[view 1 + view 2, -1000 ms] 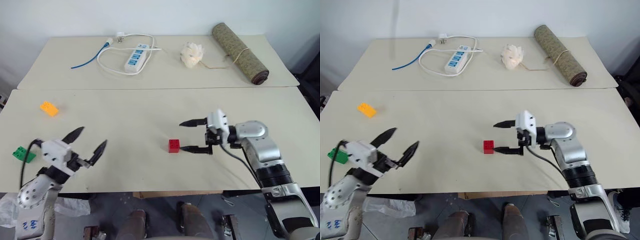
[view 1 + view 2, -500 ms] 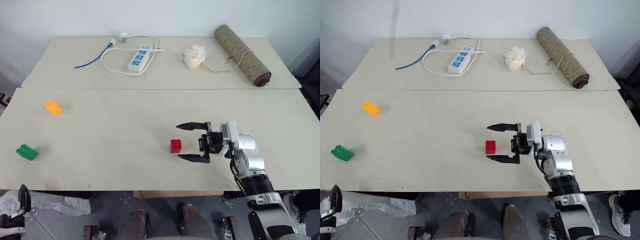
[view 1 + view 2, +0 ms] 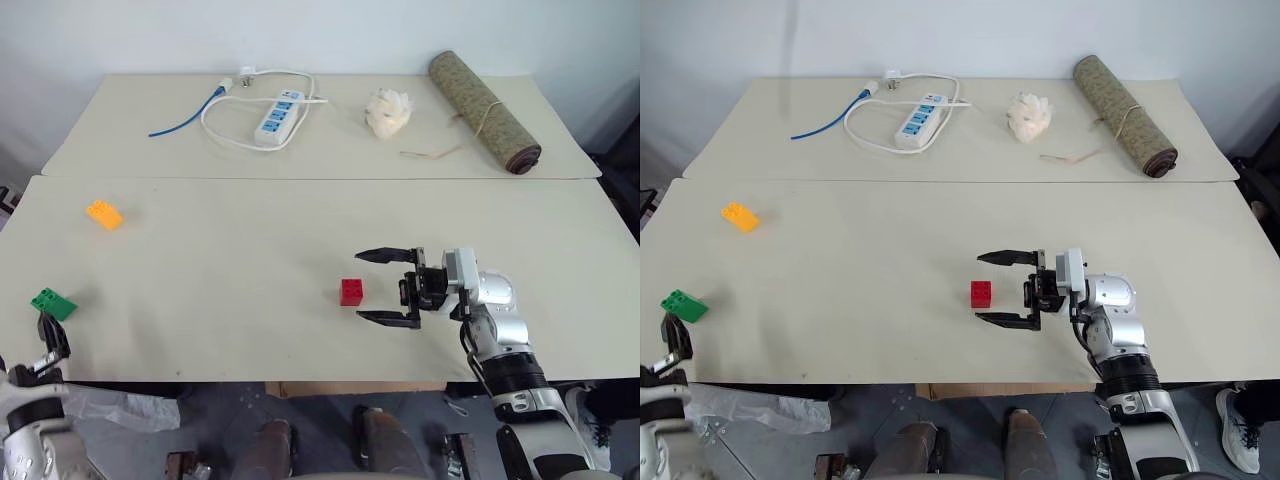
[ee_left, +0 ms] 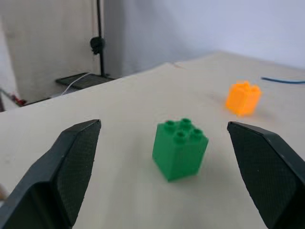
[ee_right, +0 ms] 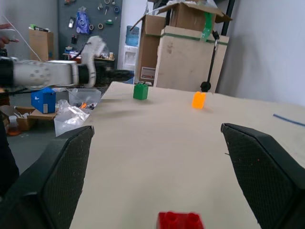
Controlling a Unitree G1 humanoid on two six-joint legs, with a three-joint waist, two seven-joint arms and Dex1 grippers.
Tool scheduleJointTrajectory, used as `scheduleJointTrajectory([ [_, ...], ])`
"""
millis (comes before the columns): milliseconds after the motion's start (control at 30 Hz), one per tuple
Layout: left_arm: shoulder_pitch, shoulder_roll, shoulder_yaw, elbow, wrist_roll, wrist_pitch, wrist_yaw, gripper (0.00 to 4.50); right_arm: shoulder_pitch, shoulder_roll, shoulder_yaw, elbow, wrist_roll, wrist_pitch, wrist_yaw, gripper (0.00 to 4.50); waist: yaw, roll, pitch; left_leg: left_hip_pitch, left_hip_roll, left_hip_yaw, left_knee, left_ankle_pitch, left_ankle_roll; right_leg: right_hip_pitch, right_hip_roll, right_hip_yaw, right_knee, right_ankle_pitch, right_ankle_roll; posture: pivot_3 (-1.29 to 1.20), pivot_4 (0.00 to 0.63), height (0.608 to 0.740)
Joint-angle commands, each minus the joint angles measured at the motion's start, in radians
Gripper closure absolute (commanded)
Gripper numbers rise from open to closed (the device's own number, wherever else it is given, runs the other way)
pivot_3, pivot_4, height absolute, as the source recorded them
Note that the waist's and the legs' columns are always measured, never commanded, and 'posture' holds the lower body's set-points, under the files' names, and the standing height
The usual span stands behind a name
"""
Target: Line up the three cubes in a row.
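Note:
The red cube point(image 3: 351, 291) sits near the table's front middle. My right gripper point(image 3: 366, 286) is open and points left at it, its fingertips either side of the cube's right edge without touching. The green cube point(image 3: 52, 303) lies at the front left edge, and the orange-yellow cube point(image 3: 104, 214) is farther back on the left. My left gripper point(image 4: 164, 125) is open just off the table's left front corner. It faces the green cube point(image 4: 179, 149), which stands a little ahead of its fingers point(image 4: 71, 157), with the orange-yellow cube point(image 4: 243, 97) beyond.
On the far table lie a white power strip point(image 3: 277, 113) with its coiled cord, a blue cable point(image 3: 178, 122), a white fluffy ball point(image 3: 387, 110) and a rolled mat point(image 3: 484, 97). A seam point(image 3: 300, 178) separates the two tables. The right wrist view shows cardboard boxes point(image 5: 188, 43).
My left gripper swung leftward from the table's front edge to the left corner by the green cube. My right gripper rose slightly and turned level around the red cube. The camera shifted.

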Motion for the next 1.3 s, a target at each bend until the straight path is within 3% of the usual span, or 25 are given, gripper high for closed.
scheduleJointTrajectory([
  [33,-0.054,0.006,0.002,-0.032,0.037,0.08,0.142,0.0,-0.007,-0.013,-0.002,-0.05,0.013,0.016,0.024,0.02,-0.003,0.0,0.0,0.0,0.0,0.0,0.0,0.0,0.0,0.0,0.0,0.0,0.0,0.0,0.0,0.0,0.15,0.74],
  [333,-0.165,0.087,-0.002,0.058,0.038,0.197,0.194,0.0,0.009,-0.016,0.002,-0.091,0.007,0.049,0.001,0.02,-0.001,0.0,0.0,0.0,0.001,0.001,0.001,0.0,-0.001,-0.002,0.001,-0.002,0.002,0.0,0.0,0.0,0.15,0.74],
  [433,-0.171,0.096,-0.018,0.077,0.05,0.208,0.191,0.57,0.013,-0.016,0.001,-0.1,0.003,0.059,-0.012,0.0,-0.001,0.0,0.0,0.0,0.001,0.001,0.001,0.0,-0.001,-0.002,0.0,-0.002,0.002,0.0,0.0,0.0,0.15,0.74],
  [700,-0.166,0.09,-0.037,0.085,0.059,0.214,0.199,3.01,0.019,-0.015,-0.006,-0.105,-0.007,0.054,-0.034,0.0,-0.001,0.0,0.0,0.0,0.001,0.001,0.001,0.0,-0.001,-0.002,0.0,-0.002,0.002,0.0,0.0,0.0,0.15,0.74],
  [833,-0.159,0.1,-0.012,0.077,0.012,0.14,0.118,3.02,0.027,-0.019,-0.017,-0.113,-0.01,0.042,-0.047,0.0,-0.001,0.0,0.0,0.0,0.001,0.001,0.001,0.0,-0.001,-0.002,0.0,-0.002,0.002,0.0,0.0,0.0,0.15,0.74],
  [967,-0.046,0.384,-0.125,-0.019,-0.164,0.104,-0.611,3.02,0.012,-0.089,-0.092,-0.089,-0.011,0.03,-0.077,0.0,-0.004,-0.002,0.001,-0.001,0.003,0.001,0.001,0.0,-0.003,-0.003,0.001,-0.003,0.002,-0.001,-0.002,0.0,0.15,0.74],
  [1000,-0.026,0.446,-0.143,-0.035,-0.213,0.144,-0.727,3.02,0.021,-0.114,-0.108,-0.092,-0.006,0.034,-0.077,0.0,0.0,-0.001,0.001,-0.001,0.003,0.001,0.001,0.0,-0.003,-0.003,0.001,-0.004,0.003,-0.001,-0.003,0.0,0.15,0.74],
  [1067,-0.049,0.548,-0.185,-0.024,-0.266,0.207,-0.863,3.02,0.043,-0.154,-0.131,-0.092,-0.006,0.032,-0.073,0.0,0.002,0.006,0.0,-0.001,0.001,0.0,0.001,0.0,-0.002,-0.001,-0.002,-0.005,-0.001,-0.002,-0.004,0.0,0.15,0.74],
  [1167,-0.203,0.672,-0.356,0.056,-0.196,0.214,-1.062,3.02,0.087,-0.204,-0.167,-0.089,-0.018,0.019,-0.075,0.0,0.01,0.009,0.0,0.003,-0.001,0.0,-0.001,-0.001,0.0,0.002,-0.004,-0.004,-0.004,-0.002,-0.004,0.0,0.15,0.74],
  [1300,-0.429,0.648,-0.606,0.219,-0.056,0.128,-1.257,3.02,0.161,-0.225,-0.2,-0.148,-0.012,0.021,-0.122,0.0,0.003,0.01,0.001,0.003,-0.001,0.001,-0.002,0.0,0.0,0.001,-0.001,-0.004,0.0,-0.001,-0.004,0.0,0.15,0.74],
])
